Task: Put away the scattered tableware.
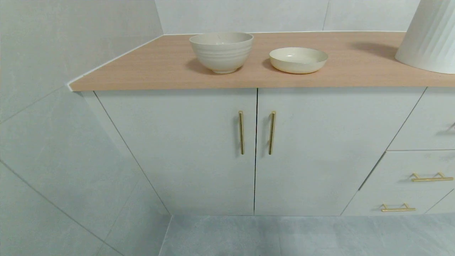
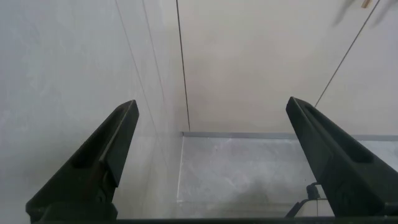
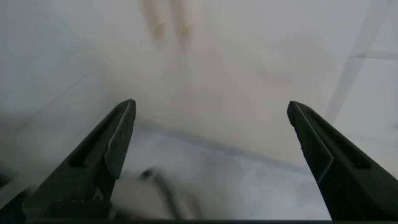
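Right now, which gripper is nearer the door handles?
Right, probably. The right gripper faces the door handles; the left gripper faces the left door low down, by the wall.

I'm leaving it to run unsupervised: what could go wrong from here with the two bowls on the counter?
1. The deep bowl and shallow dish stand near each other, so gripping one rim might nudge the other.
2. Both look smooth; a rim pinch could slip.
3. The cabinet doors are shut, their handles side by side; a pull might catch the wrong one.
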You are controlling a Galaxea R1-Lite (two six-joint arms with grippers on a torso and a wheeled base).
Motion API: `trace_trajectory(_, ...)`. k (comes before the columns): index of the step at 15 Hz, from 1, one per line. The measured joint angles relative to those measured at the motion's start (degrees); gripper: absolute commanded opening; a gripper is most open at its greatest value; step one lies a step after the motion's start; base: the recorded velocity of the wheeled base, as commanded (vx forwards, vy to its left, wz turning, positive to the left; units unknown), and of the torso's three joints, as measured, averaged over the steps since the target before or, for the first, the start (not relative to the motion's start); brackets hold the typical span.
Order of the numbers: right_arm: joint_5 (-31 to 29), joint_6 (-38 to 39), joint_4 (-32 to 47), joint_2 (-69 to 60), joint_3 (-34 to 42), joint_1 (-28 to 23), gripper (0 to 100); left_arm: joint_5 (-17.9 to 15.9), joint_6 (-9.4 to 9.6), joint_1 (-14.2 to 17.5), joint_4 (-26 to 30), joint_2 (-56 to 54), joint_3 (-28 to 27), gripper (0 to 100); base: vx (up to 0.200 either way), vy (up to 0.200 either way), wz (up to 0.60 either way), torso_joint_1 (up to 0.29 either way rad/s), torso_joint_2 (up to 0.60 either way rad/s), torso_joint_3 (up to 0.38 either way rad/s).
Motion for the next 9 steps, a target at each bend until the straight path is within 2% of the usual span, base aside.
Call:
trace_trajectory(2,5.42,-1.01,0.61,8.78,-1.80,0.90,100,0.00,0.02,0.00,0.00,0.00,0.00,100,0.000,0.000,0.00,0.000,0.00,0.000)
trace_trajectory(4,8.13,-1.94,-1.22,18.88,-4.28,3.72,100,-0.02,0.00,0.00,0.00,0.00,0.00,100,0.000,0.000,0.00,0.000,0.00,0.000)
trace_trajectory(9,10.30,-0.90,-14.02,50.18,-15.12,17.08,100,-0.02,0.00,0.00,0.00,0.00,0.00,100,0.000,0.000,0.00,0.000,0.00,0.000)
